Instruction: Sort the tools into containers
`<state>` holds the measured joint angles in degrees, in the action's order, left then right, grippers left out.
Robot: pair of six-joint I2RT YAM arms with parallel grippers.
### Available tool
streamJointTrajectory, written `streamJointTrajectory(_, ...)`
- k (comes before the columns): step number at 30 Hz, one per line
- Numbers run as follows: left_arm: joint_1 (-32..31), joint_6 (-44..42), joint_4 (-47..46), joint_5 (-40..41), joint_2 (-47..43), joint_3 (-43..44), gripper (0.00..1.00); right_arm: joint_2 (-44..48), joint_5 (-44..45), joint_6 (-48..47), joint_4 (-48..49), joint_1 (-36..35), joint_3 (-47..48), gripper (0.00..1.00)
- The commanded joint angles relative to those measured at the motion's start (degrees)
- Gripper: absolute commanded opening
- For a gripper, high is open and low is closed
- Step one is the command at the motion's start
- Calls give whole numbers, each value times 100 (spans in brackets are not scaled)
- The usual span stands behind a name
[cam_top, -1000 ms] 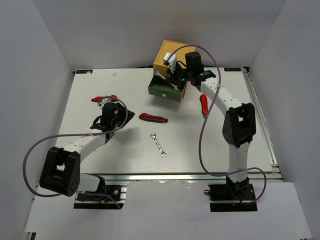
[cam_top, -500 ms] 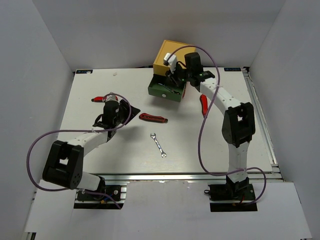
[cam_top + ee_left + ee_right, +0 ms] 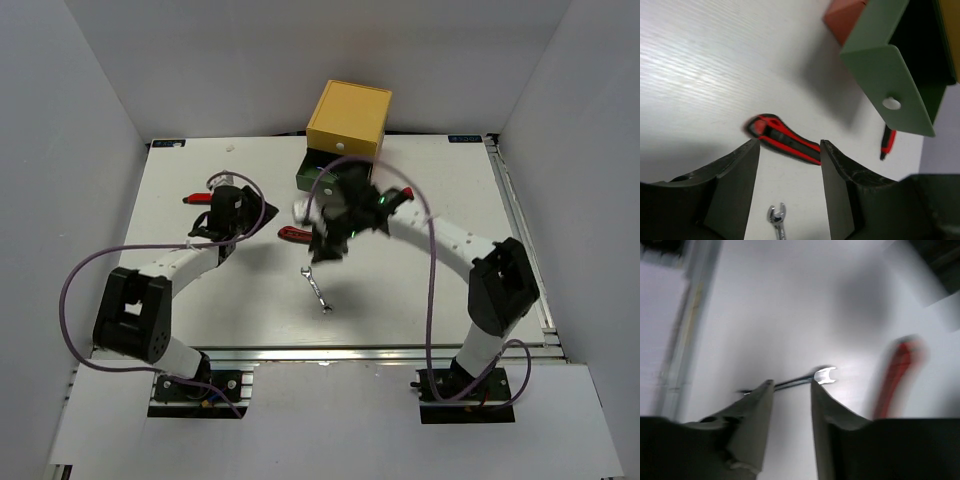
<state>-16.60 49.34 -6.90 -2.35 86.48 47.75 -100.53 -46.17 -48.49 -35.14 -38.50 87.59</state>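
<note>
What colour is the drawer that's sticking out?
Green; the drawer shows best in the left wrist view.

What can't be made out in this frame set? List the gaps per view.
- Inside of the green drawer: in the top view the right arm covers most of it; the left wrist view shows only shadow.
- Red tool: smeared by motion blur in the right wrist view, type unreadable.
- Wrench: cut off by the bottom edge of the left wrist view.
- Red-handled tool: in the top view one end is hidden behind the left arm.
</note>
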Motion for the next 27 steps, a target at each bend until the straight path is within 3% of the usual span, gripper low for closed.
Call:
streamJointTrajectory(1, 218, -294, 1012, 998, -857, -63, 62, 481, 1774, 1405, 855, -937, -1602, 45)
streamJointTrajectory(2, 253, -294, 1119, 1330, -1008, -142, 63, 517, 2266, 1795, 1494, -1053, -1770, 56)
streamJointTrajectory(8, 342, -206, 1665, 2018, -2185, -836, 69, 96, 3929, 3622, 1745, -1405, -1710, 77)
streamJointTrajectory(10, 350, -162, 1788, 2194, -2424, -986, 69, -168, 4589, 4073, 1764, -1493, -1649, 80)
streamJointTrajectory(12, 350, -118, 1867, 2326, -2749, -1153, 70, -413, 4898, 4558, 1756, -1511, -1579, 81)
streamJointTrajectory(17, 350, -39, 2157, 2441, -3154, -1329, 70, -757, 4696, 5015, 1756, -1529, -1421, 78)
streamJointTrajectory(27, 350, 111, 2289, 2502, -3682, -1602, 70, -1161, 5382, 5148, 1510, -1819, -1315, 67)
